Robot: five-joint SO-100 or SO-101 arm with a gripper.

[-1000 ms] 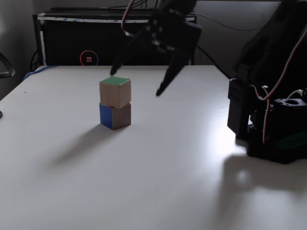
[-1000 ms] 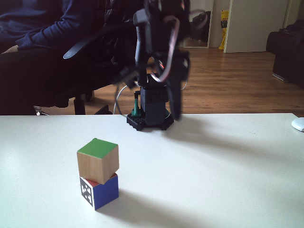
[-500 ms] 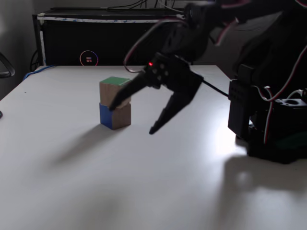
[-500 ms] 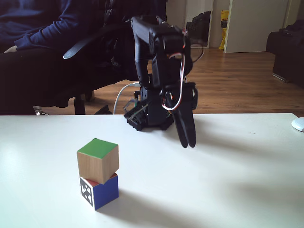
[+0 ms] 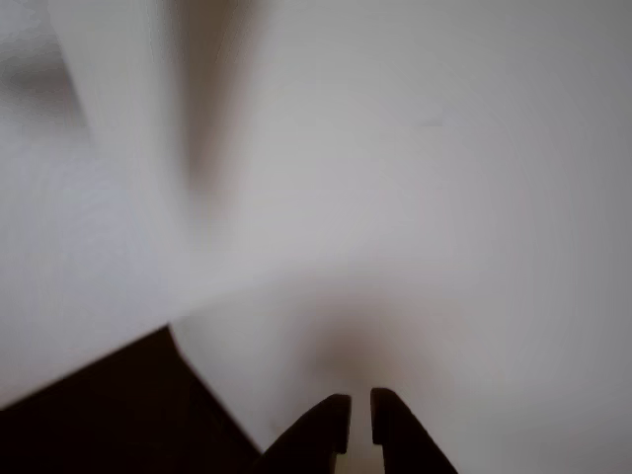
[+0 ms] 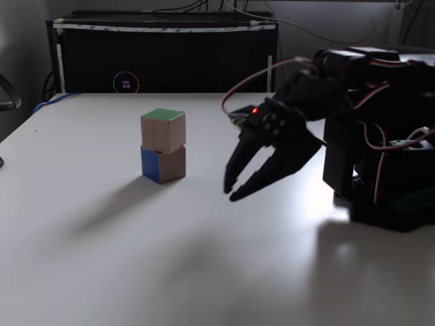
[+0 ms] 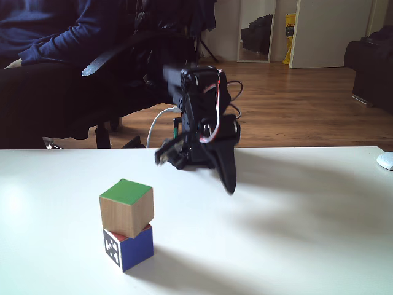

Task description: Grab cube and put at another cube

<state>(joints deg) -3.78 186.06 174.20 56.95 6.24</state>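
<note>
The cube with the green top rests on the other cube, slightly skewed, left of centre on the white table. In another fixed view the cube sits over the lower cube, whose marker face, blue face and a red strip show. My gripper hangs low over the table, to the right of the stack and well apart from it, its fingers drawn together with nothing between them. It also shows as my gripper behind the stack, and as my gripper over bare table.
The arm's black base stands at the table's right side. A black cabinet runs along the far edge. A seated person's dark sleeve is behind the table, and a white mouse lies at the right edge.
The gripper pulled back from the stack toward the arm's base, dropped lower, and its wide-open fingers closed together. The two stacked cubes did not move.
</note>
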